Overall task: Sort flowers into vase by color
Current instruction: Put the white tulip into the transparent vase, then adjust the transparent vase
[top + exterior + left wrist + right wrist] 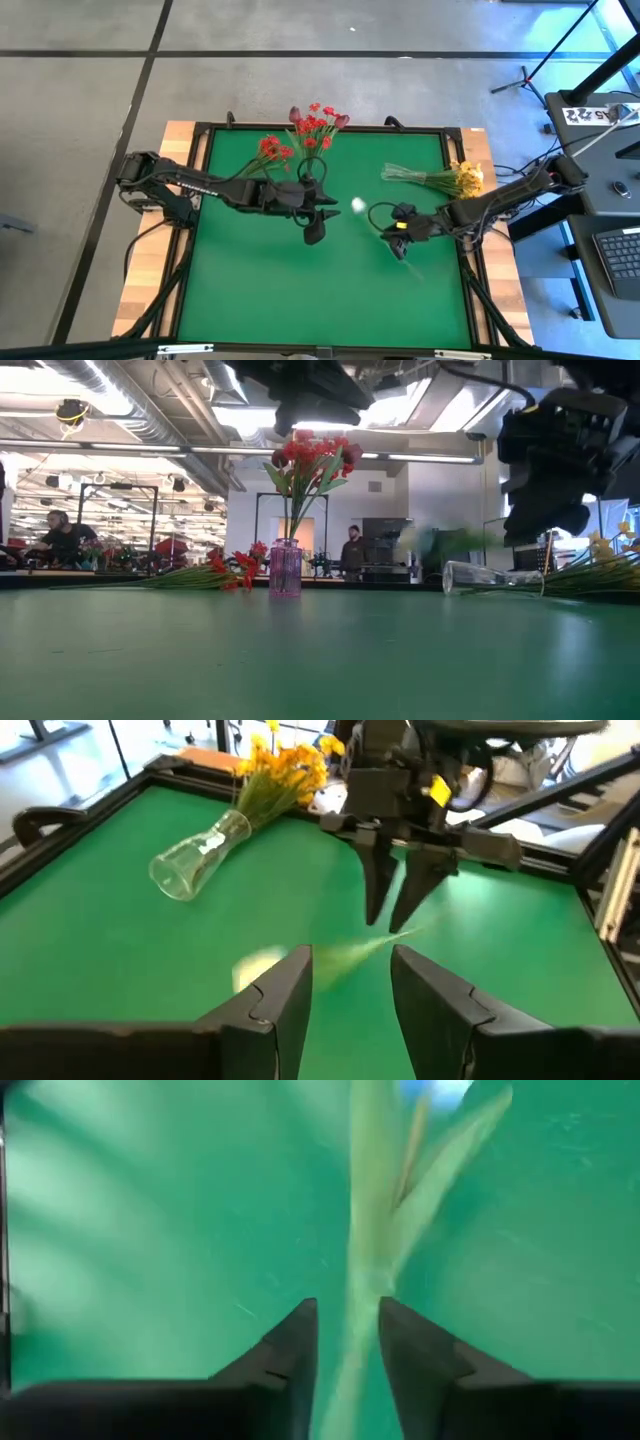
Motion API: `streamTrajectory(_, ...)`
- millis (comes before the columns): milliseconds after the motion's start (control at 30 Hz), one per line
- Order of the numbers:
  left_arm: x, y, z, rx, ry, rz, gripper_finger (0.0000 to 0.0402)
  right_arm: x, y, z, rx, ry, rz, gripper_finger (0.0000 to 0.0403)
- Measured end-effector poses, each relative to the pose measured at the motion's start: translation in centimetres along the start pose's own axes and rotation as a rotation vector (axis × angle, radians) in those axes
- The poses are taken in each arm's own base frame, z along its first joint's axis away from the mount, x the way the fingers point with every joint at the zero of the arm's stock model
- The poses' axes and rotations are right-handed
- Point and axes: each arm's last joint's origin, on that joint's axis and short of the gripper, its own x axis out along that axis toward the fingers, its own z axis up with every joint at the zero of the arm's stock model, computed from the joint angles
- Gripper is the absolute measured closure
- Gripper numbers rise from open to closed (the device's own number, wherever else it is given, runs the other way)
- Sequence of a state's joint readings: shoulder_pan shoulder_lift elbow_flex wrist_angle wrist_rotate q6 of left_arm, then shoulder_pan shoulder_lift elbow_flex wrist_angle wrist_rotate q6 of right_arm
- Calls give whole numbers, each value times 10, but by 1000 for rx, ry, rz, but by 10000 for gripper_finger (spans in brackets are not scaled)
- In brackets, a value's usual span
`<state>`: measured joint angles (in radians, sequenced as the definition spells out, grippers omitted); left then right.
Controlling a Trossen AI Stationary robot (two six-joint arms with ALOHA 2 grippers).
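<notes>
A single white-budded artificial flower on a thin green stem (375, 222) was in the air above the green table mat (250, 290), between the pink glass vase of red sprays (311, 172) and the toppled clear vase (197, 856), its bud toward the pink vase. The right gripper (347, 1332) straddled the stem with fingers slightly parted; whether it gripped could not be told. The left gripper (350, 982) hung half-open beside the pink vase. The flower looked light, bendy and best pinched mid-stem.

Robotics lab — exposed ceiling ducts (120, 400), workstations — concrete floor (80, 100).
</notes>
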<state>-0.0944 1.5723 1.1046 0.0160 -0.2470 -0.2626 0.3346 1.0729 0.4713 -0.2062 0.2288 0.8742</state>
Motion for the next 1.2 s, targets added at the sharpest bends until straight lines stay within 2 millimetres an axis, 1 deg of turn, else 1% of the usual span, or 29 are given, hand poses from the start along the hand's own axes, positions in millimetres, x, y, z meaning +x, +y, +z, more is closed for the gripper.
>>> streamTrajectory(100,-1,-3,-3,9,20,-5,269,1,0,4,-19,20,39,256)
streamTrajectory(200,-1,-4,-4,13,28,-4,268,1,4,7,-27,12,115,224)
streamTrajectory(333,-1,-4,-4,14,32,-4,268,-3,11,14,-91,18,144,193)
streamTrajectory(400,-2,-5,-4,16,30,-6,268,-8,14,19,-154,23,88,184)
streamTrajectory(567,-3,-12,-6,26,29,-26,268,-32,19,37,-380,27,-177,182)
streamTrajectory(633,-4,-15,-7,30,29,-33,268,-42,17,46,-439,50,-283,185)
streamTrajectory(733,-5,-17,-7,33,29,-39,268,-53,5,60,-435,99,-407,188)
streamTrajectory(800,-5,-18,-7,34,28,-41,268,-55,-6,70,-419,135,-444,189)
streamTrajectory(933,-6,-20,-8,36,29,-45,268,-54,-31,86,-409,206,-435,189)
streamTrajectory(1067,-7,-24,-9,42,30,-55,269,-51,-59,102,-395,242,-516,189)
streamTrajectory(1200,-8,-28,-10,54,32,-67,269,-42,-85,115,-338,269,-534,188)
